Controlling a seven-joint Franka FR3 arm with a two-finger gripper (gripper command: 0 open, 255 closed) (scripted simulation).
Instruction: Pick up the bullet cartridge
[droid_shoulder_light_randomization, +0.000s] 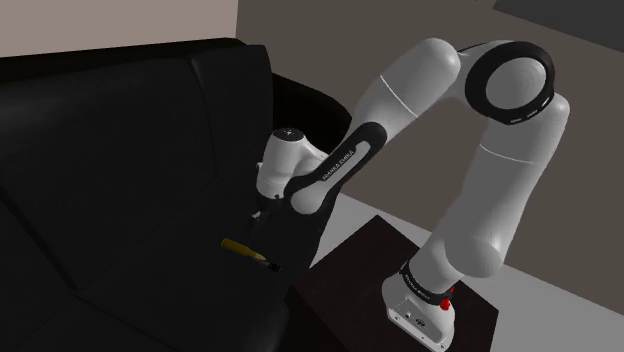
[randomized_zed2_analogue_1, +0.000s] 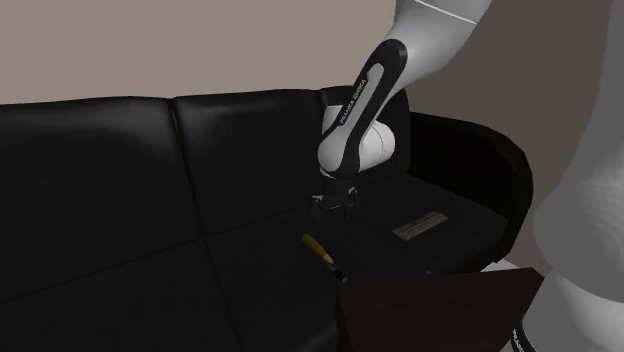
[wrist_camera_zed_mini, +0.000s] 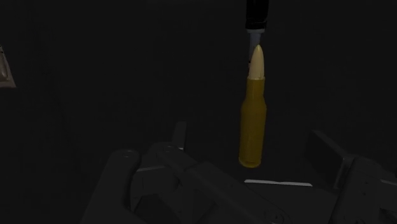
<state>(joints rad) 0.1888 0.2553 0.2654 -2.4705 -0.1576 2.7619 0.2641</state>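
**Readable text: one brand mark on the arm**

White lettering runs along the dark band of the forearm and reads "FRANKA EMIKA" in the shoulder view. The same lettering sits on that band in the second exterior view, harder to make out. Small white marks on the dark collar above the arm's base are too small to read.

Golden-yellow bullet cartridge, black sofa, white arm

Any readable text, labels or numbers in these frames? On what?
"FRANKA EMIKA": white lettering on the arm's dark forearm band, small, barely legible.
Print on the base ring: too small to read.
Bullet cartridge: no markings visible.
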